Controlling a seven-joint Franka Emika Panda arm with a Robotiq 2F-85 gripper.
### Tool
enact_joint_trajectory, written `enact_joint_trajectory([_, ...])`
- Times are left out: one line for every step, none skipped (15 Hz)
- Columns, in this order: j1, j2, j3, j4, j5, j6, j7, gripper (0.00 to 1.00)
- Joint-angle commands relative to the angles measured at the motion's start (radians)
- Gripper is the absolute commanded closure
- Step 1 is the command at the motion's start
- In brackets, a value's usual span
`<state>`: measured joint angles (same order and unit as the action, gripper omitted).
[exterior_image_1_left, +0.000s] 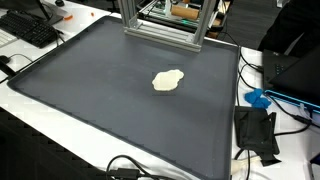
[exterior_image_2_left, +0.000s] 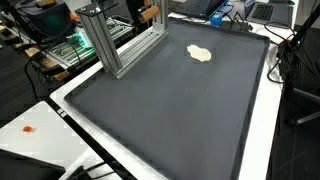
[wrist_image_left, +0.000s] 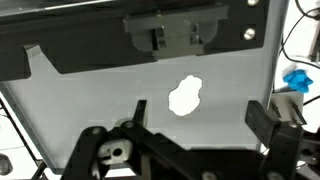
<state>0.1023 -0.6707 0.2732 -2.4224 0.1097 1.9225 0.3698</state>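
Cream lump (wrist_image_left: 185, 97) lies loose on dark mat (wrist_image_left: 90, 105); set-down looks done.
Gripper (wrist_image_left: 200, 113) hovers above, fingers wide apart, empty; lump at their 11 o'clock, metal frame (wrist_image_left: 175, 35) beyond.

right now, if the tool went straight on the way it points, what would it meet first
Probably the cream lump on the dark mat: the wrist view shows it between the fingers of the open tool. Depth is unclear, so possibly bare mat beside it.
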Motion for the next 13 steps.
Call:
enact_joint_trajectory([-0.043, 0.160, 0.074, 0.093, -0.041, 0.064, 0.125, 0.00])
enact_joint_trajectory([-0.048, 0.197, 0.087, 0.111, -0.054, 0.085, 0.153, 0.00])
enact_joint_trajectory([-0.054, 0.243, 0.100, 0.130, -0.072, 0.109, 0.185, 0.00])
enact_joint_trajectory([-0.058, 0.283, 0.110, 0.146, -0.095, 0.127, 0.216, 0.00])
enact_joint_trajectory([-0.059, 0.324, 0.115, 0.165, -0.116, 0.137, 0.242, 0.00])
enact_joint_trajectory([-0.059, 0.363, 0.118, 0.183, -0.140, 0.148, 0.273, 0.00])
enact_joint_trajectory([-0.057, 0.400, 0.116, 0.199, -0.168, 0.159, 0.306, 0.00])
enact_joint_trajectory([-0.045, 0.426, 0.109, 0.207, -0.194, 0.167, 0.312, 0.00])
enact_joint_trajectory([-0.015, 0.363, 0.075, 0.169, -0.161, 0.157, 0.276, 0.00])
enact_joint_trajectory([-0.013, 0.395, 0.073, 0.182, -0.177, 0.164, 0.288, 0.00])
enact_joint_trajectory([-0.011, 0.419, 0.071, 0.195, -0.184, 0.166, 0.292, 0.00])
enact_joint_trajectory([-0.010, 0.431, 0.070, 0.203, -0.186, 0.167, 0.293, 0.00])
enact_joint_trajectory([-0.010, 0.436, 0.070, 0.207, -0.186, 0.167, 0.293, 0.00])
